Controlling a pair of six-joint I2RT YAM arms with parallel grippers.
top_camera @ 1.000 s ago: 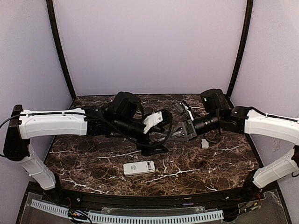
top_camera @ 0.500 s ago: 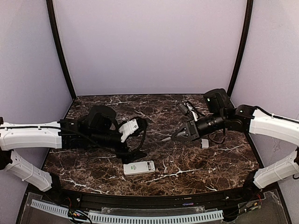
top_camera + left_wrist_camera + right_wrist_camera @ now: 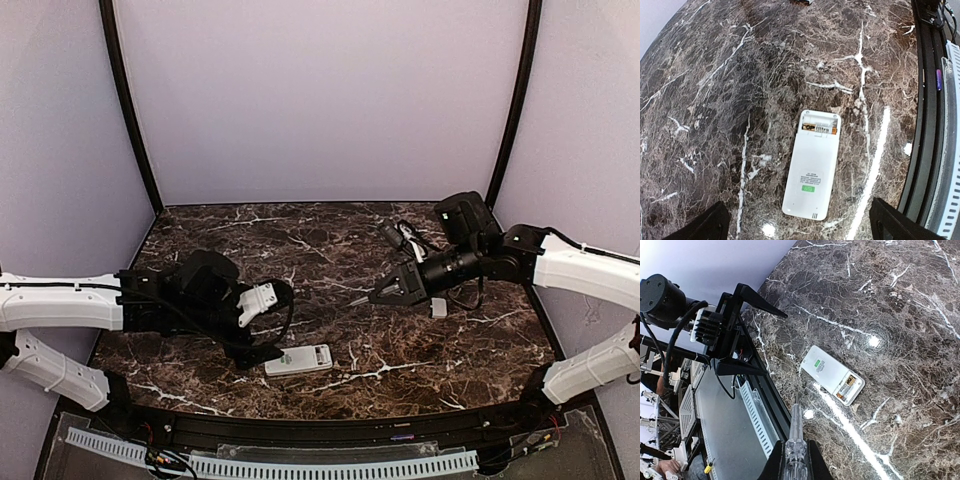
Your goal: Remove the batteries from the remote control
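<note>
The remote control [image 3: 298,359] lies face down near the table's front edge, its back cover off. One battery sits in the open compartment at its right end [image 3: 850,387]. My left gripper [image 3: 272,330] hangs open just above and left of the remote. In the left wrist view its two black fingertips [image 3: 715,222] stand wide on either side of the remote [image 3: 812,165], touching nothing. My right gripper [image 3: 398,288] is shut on a clear-handled screwdriver [image 3: 796,432], held above the table to the right of the remote [image 3: 832,373], tip toward the left.
A small white squarish plastic piece [image 3: 438,308] lies on the marble below my right arm. Loose cables and a small dark object [image 3: 398,235] sit on my right arm. A black rail [image 3: 926,125] runs along the front edge.
My left arm has swung left and down towards the front, ending over the remote, and its jaws have spread wider. The right gripper with the screwdriver has barely shifted.
</note>
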